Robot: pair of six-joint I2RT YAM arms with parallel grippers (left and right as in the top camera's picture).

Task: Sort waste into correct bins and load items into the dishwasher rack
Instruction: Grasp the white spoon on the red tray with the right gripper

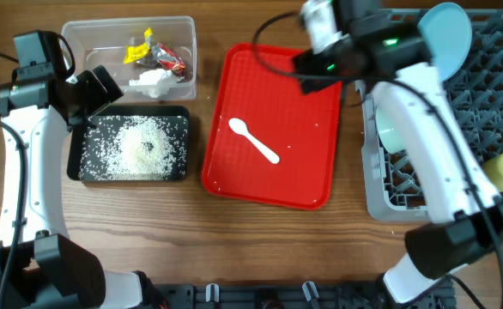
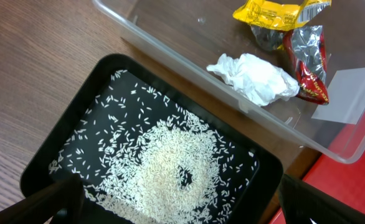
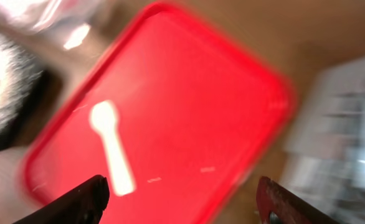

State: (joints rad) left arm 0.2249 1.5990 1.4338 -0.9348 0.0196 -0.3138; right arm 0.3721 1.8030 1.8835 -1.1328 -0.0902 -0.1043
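The left claw (image 2: 182, 208) hangs wide open and empty over the black tray (image 2: 42, 155) of rice grains (image 2: 170, 165). Beside it, the clear tub (image 2: 164, 55) holds a yellow wrapper (image 2: 273, 12), a dark red wrapper (image 2: 310, 62), their print unreadable, and a tissue wad (image 2: 254, 78). The right claw (image 3: 182, 202), spread wide and empty, moves fast above the back right corner of the red tray, which holds the white spoon (image 3: 111, 146).

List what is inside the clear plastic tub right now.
The clear tub holds a yellow wrapper, a dark red wrapper and a white tissue wad. Anything beneath them is covered; the pale sheet beside them is unclear.
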